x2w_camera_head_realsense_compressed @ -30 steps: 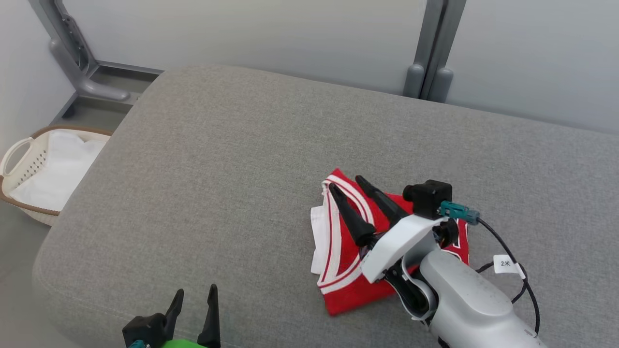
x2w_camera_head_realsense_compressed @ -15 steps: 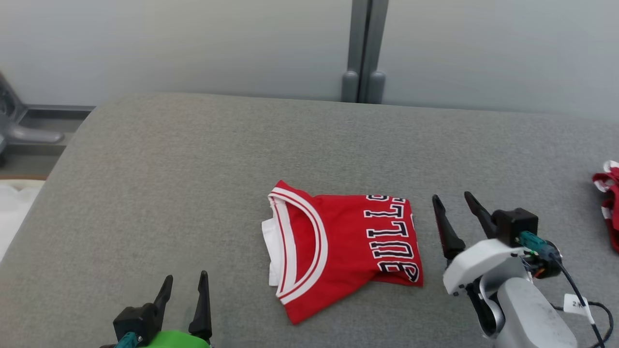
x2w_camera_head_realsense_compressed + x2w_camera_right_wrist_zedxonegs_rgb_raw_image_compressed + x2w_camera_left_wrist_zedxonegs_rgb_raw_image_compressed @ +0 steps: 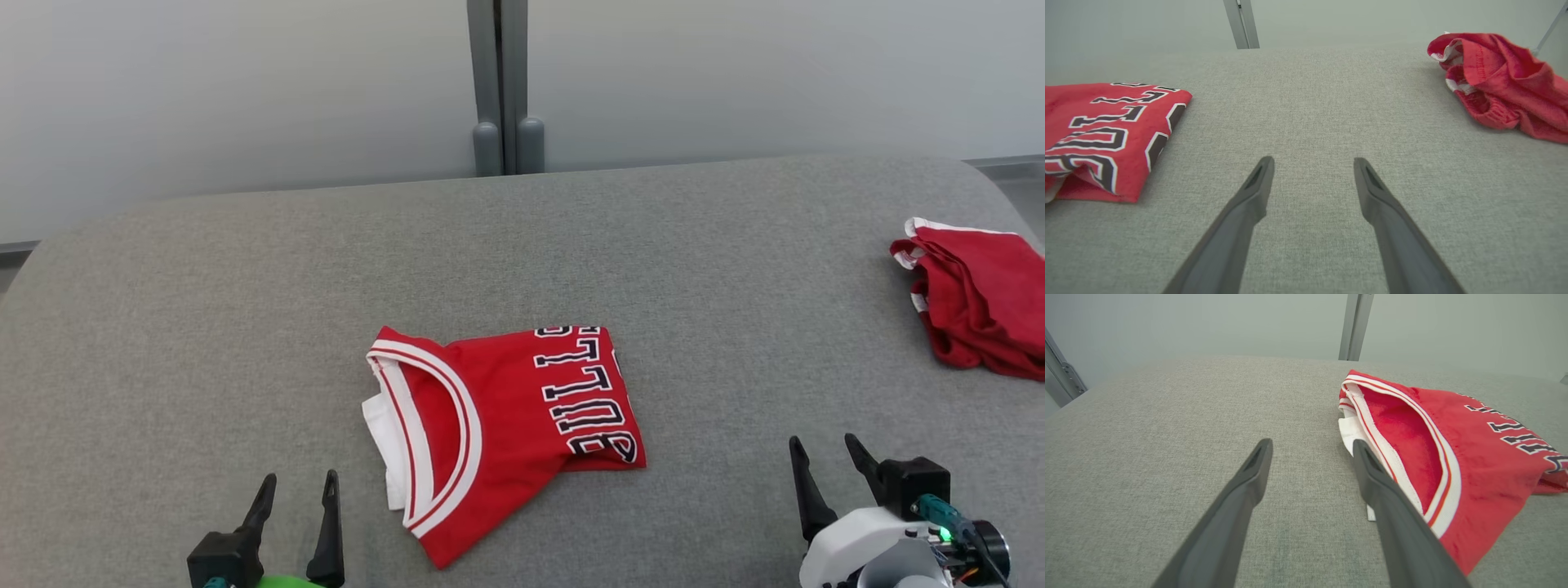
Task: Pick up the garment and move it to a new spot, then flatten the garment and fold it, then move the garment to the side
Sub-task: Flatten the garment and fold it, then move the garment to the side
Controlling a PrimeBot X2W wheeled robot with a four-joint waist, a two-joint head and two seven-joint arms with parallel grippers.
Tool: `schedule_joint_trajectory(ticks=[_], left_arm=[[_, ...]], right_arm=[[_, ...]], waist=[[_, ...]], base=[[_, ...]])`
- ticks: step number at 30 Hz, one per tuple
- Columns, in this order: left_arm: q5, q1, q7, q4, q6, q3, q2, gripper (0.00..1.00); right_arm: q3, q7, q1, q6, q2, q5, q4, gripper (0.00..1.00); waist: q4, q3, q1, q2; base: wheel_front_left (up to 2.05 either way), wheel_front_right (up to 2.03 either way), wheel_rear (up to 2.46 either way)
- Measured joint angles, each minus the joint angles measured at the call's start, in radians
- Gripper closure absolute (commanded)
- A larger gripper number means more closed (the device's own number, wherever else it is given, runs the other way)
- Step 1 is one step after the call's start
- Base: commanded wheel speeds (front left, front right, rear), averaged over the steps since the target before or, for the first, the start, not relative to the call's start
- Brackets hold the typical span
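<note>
The folded jersey [image 3: 506,408] lies flat (fold looks done). The left gripper [image 3: 299,480] and right gripper [image 3: 822,443] gape empty; the crumpled garment [image 3: 980,302] is likely next.

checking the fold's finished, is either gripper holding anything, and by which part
Nothing is held: the left gripper and right gripper have open, empty jaws, and the folded jersey lies free.

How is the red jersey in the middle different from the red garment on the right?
The jersey lies folded flat; the garment on the right is a crumpled heap. The jersey shows black, white-edged lettering; the crumpled garment shows none. The jersey sits centrally on the cushion; the other lies by its right edge. Both are red with white trim.
</note>
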Motion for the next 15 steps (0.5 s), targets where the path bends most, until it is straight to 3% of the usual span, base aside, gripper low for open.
schedule_joint_trajectory(ticks=[8,15], left_arm=[[0.005,0.012,0.000,-0.011,0.000,-0.013,-0.003,0.00],[-0.011,-0.023,0.000,-0.003,0.000,-0.053,-0.005,0.00]], right_arm=[[0.045,0.000,-0.002,0.000,-0.001,0.011,0.001,0.00],[0.223,0.000,-0.170,0.000,0.000,0.100,0.075,0.00]], waist=[[-0.004,0.007,0.0000,0.0000],[0.046,0.033,0.0000,0.0000]], base=[[0.00,0.00,0.00],[0.00,0.00,0.00]])
